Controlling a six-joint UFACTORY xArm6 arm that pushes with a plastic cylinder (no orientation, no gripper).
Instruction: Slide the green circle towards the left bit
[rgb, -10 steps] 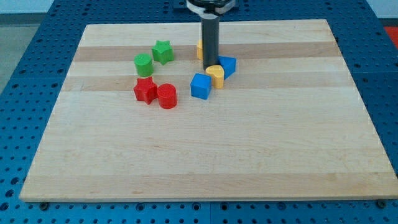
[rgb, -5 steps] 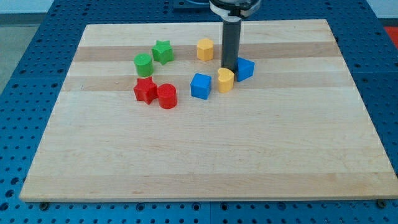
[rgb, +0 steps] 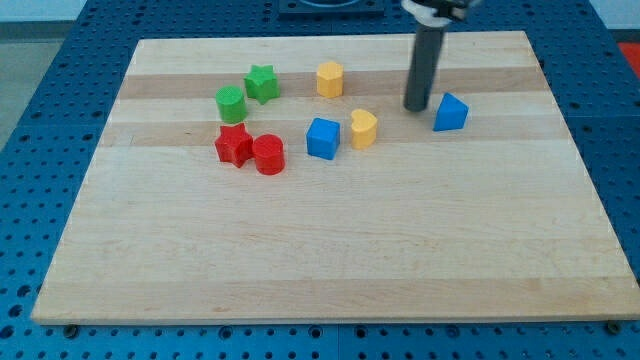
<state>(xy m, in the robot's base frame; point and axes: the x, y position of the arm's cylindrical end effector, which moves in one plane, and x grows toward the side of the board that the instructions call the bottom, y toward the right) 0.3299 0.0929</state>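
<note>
Landmark: green circle (rgb: 231, 104), on the board (rgb: 300, 260) toward its upper left.

Nearest, below it: red star (rgb: 233, 145), touching red cylinder (rgb: 268, 154).

Right of it: blue cube (rgb: 323, 138), yellow heart (rgb: 363, 128), blue block (rgb: 450, 112).

Green star (rgb: 262, 83) just upper right.

Yellow hexagon (rgb: 330, 78) beyond.

My tip (rgb: 415, 108): bare rod, no jaws, far right of the circle, beside the blue block.

The dark rod (rgb: 424, 60) is cut off by the view's top edge.

Landmark: blue cube (rgb: 322, 138), on the wooden counter (rgb: 330, 260). Yellow heart block (rgb: 364, 128) sits just to its right in the view. Yellow hexagonal block (rgb: 330, 78) lies above it. Blue angular block (rgb: 450, 112) lies well right. Red cylinder (rgb: 268, 154) and red star (rgb: 233, 145), touching, lie left. Green star (rgb: 262, 82) lies upper left.
</note>
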